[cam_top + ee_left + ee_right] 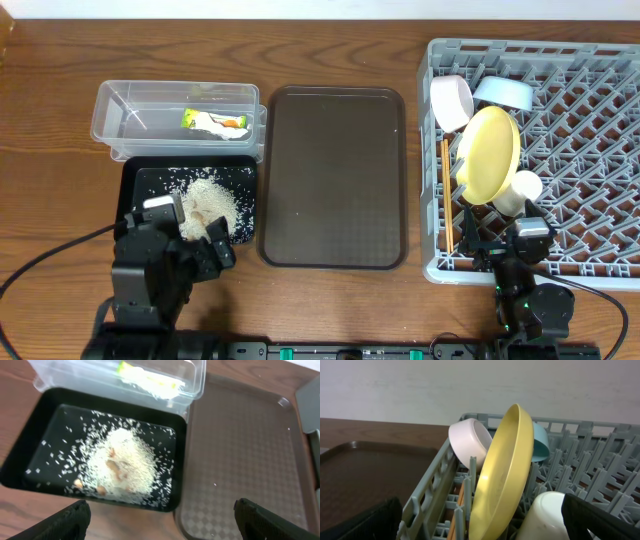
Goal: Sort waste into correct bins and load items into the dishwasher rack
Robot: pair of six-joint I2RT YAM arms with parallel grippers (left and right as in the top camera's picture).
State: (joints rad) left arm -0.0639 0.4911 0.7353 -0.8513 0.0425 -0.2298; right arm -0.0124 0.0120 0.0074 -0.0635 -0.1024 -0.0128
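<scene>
The grey dishwasher rack (580, 120) holds the yellow plate (488, 152) on edge, the white bowl (452, 100), the light blue bowl (503, 92), the small white cup (518, 190) and the chopsticks (446, 195). The snack wrapper (213, 123) lies in the clear tub (110, 105). The rice (213, 200) is heaped in the black tray (140, 180). My left gripper (195, 245) is open and empty at the black tray's near edge (160, 525). My right gripper (505, 235) is open and empty at the rack's near edge (485, 525), facing the plate (502, 475) and cup (542, 517).
The large brown serving tray (333, 180) lies between the bins and the rack, with a few stray grains on it. Both arm bases stand at the table's near edge. The rack's right part is bare lattice.
</scene>
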